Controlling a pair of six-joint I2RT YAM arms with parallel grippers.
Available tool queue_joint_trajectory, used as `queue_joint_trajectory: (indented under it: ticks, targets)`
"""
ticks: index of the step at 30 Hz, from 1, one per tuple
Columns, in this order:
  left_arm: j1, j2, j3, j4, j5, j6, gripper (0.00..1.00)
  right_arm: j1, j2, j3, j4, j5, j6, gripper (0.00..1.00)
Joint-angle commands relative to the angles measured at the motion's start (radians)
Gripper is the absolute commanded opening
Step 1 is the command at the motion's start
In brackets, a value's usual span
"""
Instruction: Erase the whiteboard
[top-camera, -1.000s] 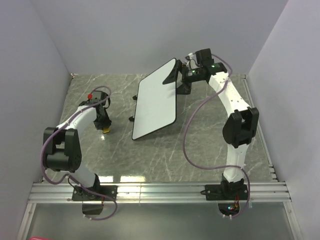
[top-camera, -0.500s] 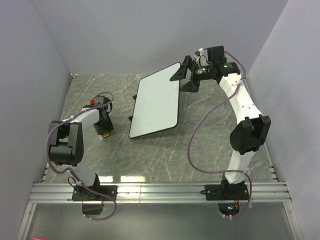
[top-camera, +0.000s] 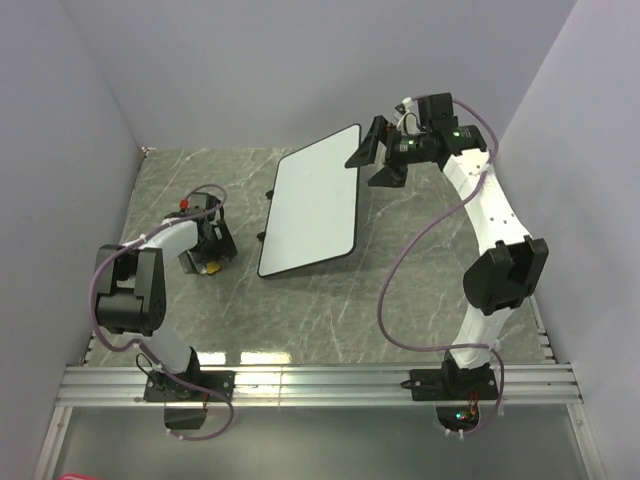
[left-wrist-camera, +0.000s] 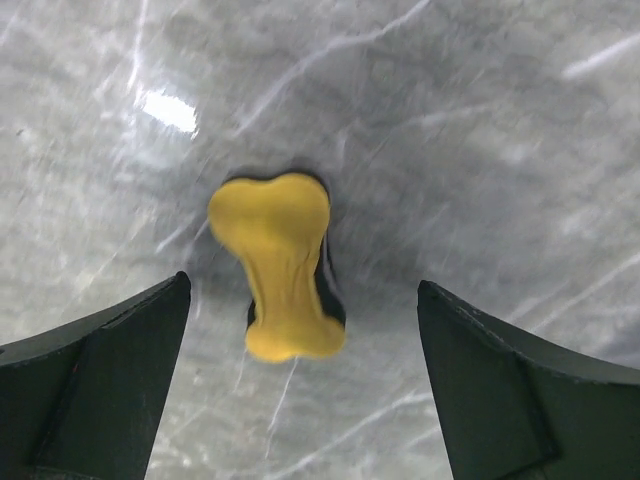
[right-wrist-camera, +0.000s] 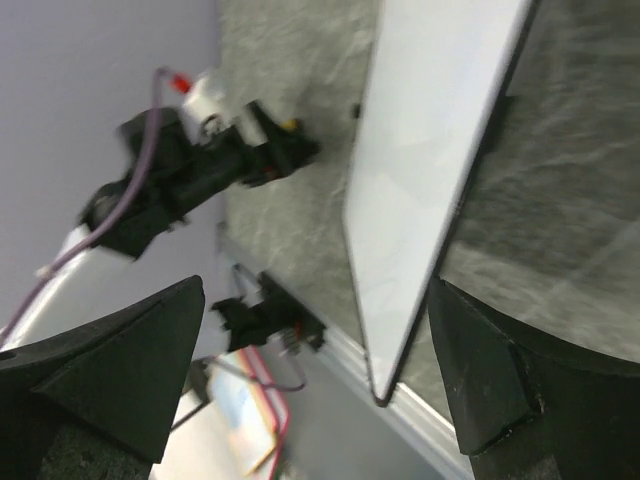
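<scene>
The whiteboard (top-camera: 312, 200) lies tilted on the marble table, its face plain white inside a thin black rim; the right wrist view shows it at a steep slant. My right gripper (top-camera: 372, 162) hangs open just off the board's far right corner, apart from it, with nothing between its fingers (right-wrist-camera: 316, 288). At the left, my left gripper (top-camera: 207, 252) stands open low over the table. A small yellow eraser (left-wrist-camera: 280, 265) lies flat on the table between its fingers, touching neither. From above the eraser (top-camera: 210, 266) shows only as a yellow speck under the gripper.
Grey walls close in the table on the left, back and right. An aluminium rail (top-camera: 320, 380) with both arm bases runs along the near edge. The board's black stand feet (top-camera: 268, 196) stick out on its left side. Purple cables loop beside each arm.
My left gripper has opened and let go of the yellow eraser, which now lies on the table. The right gripper has drawn back from the board's far corner, and the board has settled lower.
</scene>
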Motion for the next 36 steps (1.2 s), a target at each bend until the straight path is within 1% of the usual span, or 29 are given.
queue_joint_trajectory:
  ticks: [1, 3, 4, 5, 6, 7, 8, 9, 10, 11, 12, 13, 15, 16, 19, 22, 25, 30, 33, 36]
  targets:
    - [0.002, -0.094, 0.021, -0.053, -0.004, -0.002, 0.99, 0.003, -0.134, -0.011, -0.085, 0.205, -0.089, 1.00]
    - [0.001, -0.139, 0.053, -0.087, 0.003, -0.005, 0.99, 0.002, -0.180, -0.059, -0.095, 0.307, -0.121, 1.00]
    - [0.002, -0.157, 0.080, -0.096, 0.012, -0.008, 0.99, 0.003, -0.244, -0.086, -0.070, 0.374, -0.129, 1.00]
    - [0.002, -0.177, 0.094, -0.101, 0.025, -0.010, 0.99, 0.003, -0.283, -0.158, -0.052, 0.399, -0.129, 1.00]
    - [0.002, -0.232, 0.105, -0.093, 0.040, -0.007, 0.99, 0.002, -0.326, -0.200, -0.024, 0.424, -0.124, 1.00]
    - [0.001, -0.267, 0.116, -0.078, 0.099, -0.005, 0.99, 0.003, -0.428, -0.247, 0.008, 0.459, -0.114, 1.00]
    - [0.001, -0.306, 0.128, -0.052, 0.135, 0.004, 0.99, 0.002, -0.491, -0.358, 0.101, 0.489, -0.091, 1.00]
    - [0.001, -0.385, 0.133, 0.000, 0.166, 0.004, 0.99, 0.002, -0.621, -0.428, 0.159, 0.508, -0.074, 1.00]
    - [0.001, -0.425, 0.139, 0.034, 0.218, 0.004, 1.00, 0.005, -0.688, -0.495, 0.271, 0.531, -0.052, 1.00]
    - [-0.001, -0.457, 0.159, 0.054, 0.229, -0.007, 1.00, 0.005, -0.754, -0.633, 0.328, 0.546, -0.013, 1.00]
    - [-0.001, -0.467, 0.188, 0.025, 0.221, -0.019, 0.99, 0.005, -0.864, -0.698, 0.383, 0.553, 0.009, 1.00]
    - [-0.002, -0.461, 0.236, 0.016, 0.220, -0.027, 0.99, 0.005, -0.912, -0.805, 0.458, 0.559, 0.034, 1.00]
    - [-0.002, -0.475, 0.249, 0.026, 0.215, -0.051, 0.99, 0.006, -1.013, -0.878, 0.509, 0.539, 0.081, 1.00]
    - [-0.002, -0.479, 0.261, 0.039, 0.215, -0.060, 1.00, 0.005, -1.032, -0.905, 0.526, 0.531, 0.087, 1.00]
    - [-0.004, -0.441, 0.313, 0.010, 0.246, -0.056, 0.99, 0.005, -1.043, -0.887, 0.490, 0.530, 0.088, 1.00]
    - [-0.010, -0.418, 0.344, -0.001, 0.270, -0.067, 0.99, 0.003, -1.015, -0.834, 0.421, 0.556, 0.052, 1.00]
    - [-0.014, -0.390, 0.390, -0.009, 0.301, -0.082, 0.99, 0.005, -1.009, -0.814, 0.380, 0.576, 0.023, 1.00]
    - [-0.021, -0.343, 0.493, -0.047, 0.348, -0.077, 0.99, 0.005, -1.064, -0.846, 0.375, 0.560, 0.005, 1.00]
    - [-0.027, -0.309, 0.593, -0.102, 0.329, -0.074, 0.99, 0.003, -1.093, -0.879, 0.347, 0.553, -0.003, 1.00]
    - [-0.042, -0.295, 0.627, -0.131, 0.316, -0.056, 1.00, 0.003, -1.138, -0.906, 0.330, 0.551, -0.003, 1.00]
